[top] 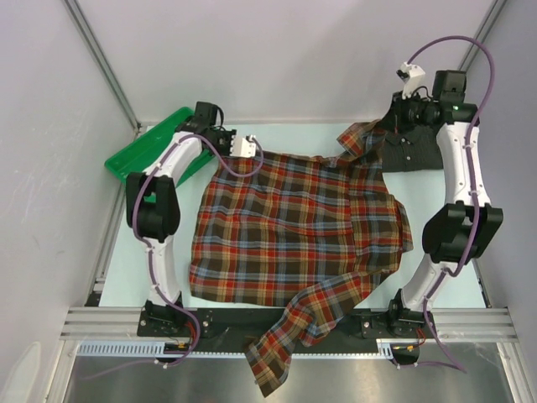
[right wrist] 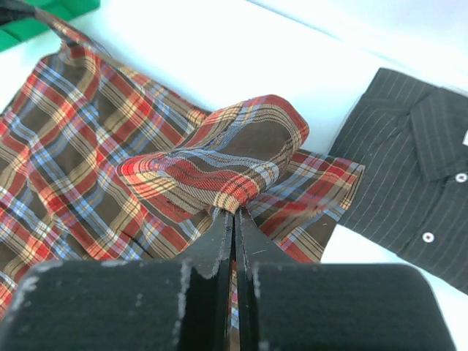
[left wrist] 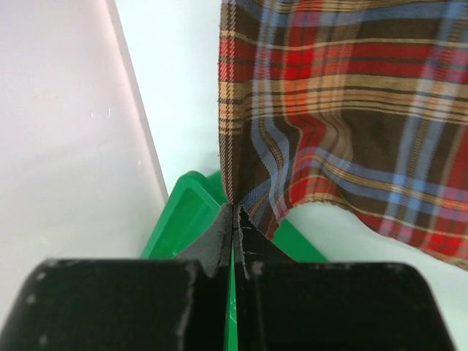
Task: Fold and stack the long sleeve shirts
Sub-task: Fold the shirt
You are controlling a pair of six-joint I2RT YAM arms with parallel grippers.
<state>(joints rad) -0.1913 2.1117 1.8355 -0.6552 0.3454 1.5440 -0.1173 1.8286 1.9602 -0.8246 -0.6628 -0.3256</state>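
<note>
The red, brown and navy plaid shirt (top: 294,231) lies spread across the table, one sleeve hanging over the near edge. My left gripper (top: 225,149) is shut on its far left corner, where the cloth (left wrist: 329,110) rises from the closed tips (left wrist: 235,212). At the far right corner my right gripper (top: 388,130) is shut on a bunched fold of the plaid shirt (right wrist: 219,164), the tips (right wrist: 235,212) pinched together. The dark charcoal shirt (top: 415,151) lies folded at the far right, its collar and buttons (right wrist: 417,175) showing beside the plaid.
A green plastic tray (top: 143,151) sits at the far left corner, right under the left gripper (left wrist: 183,219). White enclosure walls (top: 50,126) stand close on both sides. An aluminium rail (top: 101,323) runs along the near edge by the arm bases.
</note>
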